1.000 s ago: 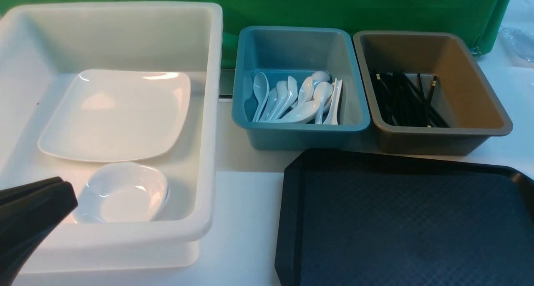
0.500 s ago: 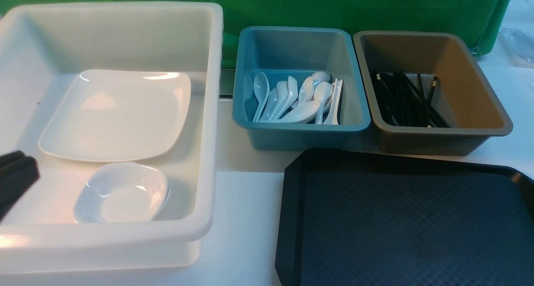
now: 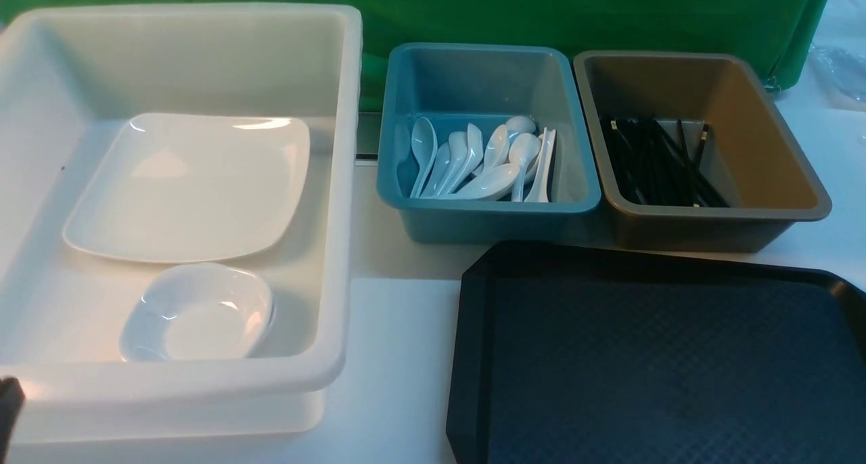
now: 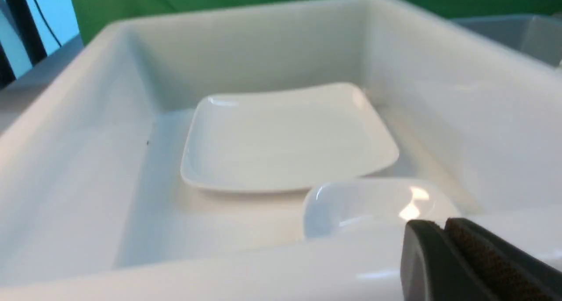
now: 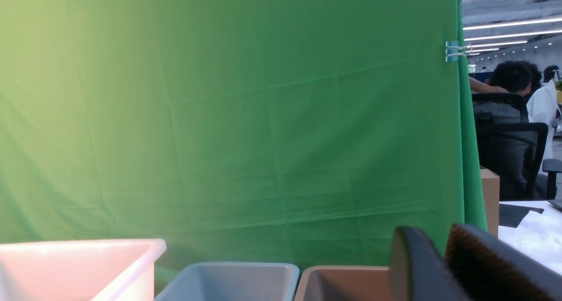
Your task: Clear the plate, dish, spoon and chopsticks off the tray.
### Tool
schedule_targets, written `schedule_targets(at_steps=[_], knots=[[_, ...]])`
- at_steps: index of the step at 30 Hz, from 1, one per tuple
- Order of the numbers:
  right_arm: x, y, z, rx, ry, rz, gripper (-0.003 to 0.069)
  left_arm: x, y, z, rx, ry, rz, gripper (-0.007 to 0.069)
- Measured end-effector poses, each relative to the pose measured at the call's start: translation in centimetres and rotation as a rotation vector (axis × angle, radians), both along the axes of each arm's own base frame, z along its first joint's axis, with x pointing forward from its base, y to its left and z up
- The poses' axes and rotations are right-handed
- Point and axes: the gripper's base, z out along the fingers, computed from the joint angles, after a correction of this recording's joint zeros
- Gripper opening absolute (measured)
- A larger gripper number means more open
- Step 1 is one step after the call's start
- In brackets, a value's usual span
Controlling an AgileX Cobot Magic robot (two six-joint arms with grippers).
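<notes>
One glossy white square plate (image 3: 189, 187), inside the white plastic tub (image 3: 345, 180), ahead and rightward of the left jaws (image 4: 441, 224), long axis roughly crosswise; left arm nearer. Left jaws pressed together, right jaws (image 5: 432, 241) slightly spread, holding nothing. Likely just arms home, clearing apparently done. One black rectangular tray (image 3: 649, 356); white rounded dish (image 3: 199, 315), one, maybe two nested; about ten white spoons (image 3: 490, 180), blue bin (image 3: 487, 224); several black chopsticks (image 3: 653, 166), uncountable, brown bin (image 3: 690, 234).
</notes>
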Motion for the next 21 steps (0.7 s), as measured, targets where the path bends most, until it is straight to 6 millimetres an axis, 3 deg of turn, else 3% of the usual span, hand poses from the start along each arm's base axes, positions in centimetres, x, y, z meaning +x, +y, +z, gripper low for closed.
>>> schedule_targets(at_steps=[4,21], knots=[[0.0,0.0,0.0,0.0,0.0,0.0,0.0165,0.12,0.03,-1.4,0.006,0.04,0.003,0.0017],[0.0,0.0,0.0,0.0,0.0,0.0,0.0194,0.16,0.06,-1.13,0.003,0.01,0.007,0.0017]])
